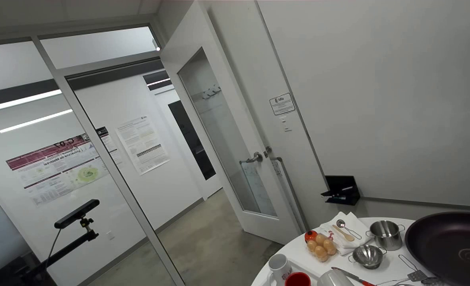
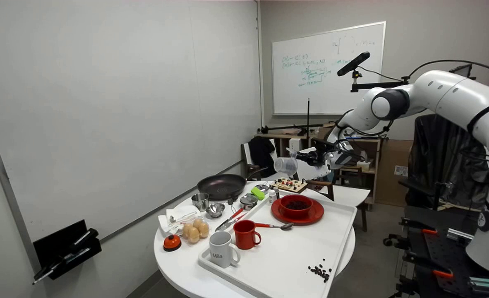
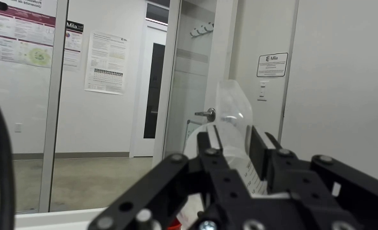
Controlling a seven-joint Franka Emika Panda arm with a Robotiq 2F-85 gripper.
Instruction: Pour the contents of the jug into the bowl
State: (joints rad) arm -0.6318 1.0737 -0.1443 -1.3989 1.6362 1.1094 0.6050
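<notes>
A clear plastic jug (image 2: 285, 166) with measuring marks is held in the air, tilted on its side, above the far end of the table. It also shows in the wrist view (image 3: 251, 175). My gripper (image 2: 301, 157) is shut on it; in the wrist view part of the jug lies between the two finger pads (image 3: 232, 137). I cannot tell whether anything is inside the jug. The red bowl (image 2: 296, 213) stands on a red plate (image 2: 318, 214) and holds dark beans (image 2: 297, 205). The jug is apart from the bowl, behind and above it in an exterior view.
A white tray (image 2: 286, 256) bears the plate, a white mug (image 2: 221, 250), a red mug (image 2: 244, 236), a spoon (image 2: 286, 226) and loose beans (image 2: 320, 272). A black pan (image 2: 221, 186), metal pots (image 2: 200, 201), eggs (image 2: 194, 231) and a control board (image 2: 290, 184) stand around it.
</notes>
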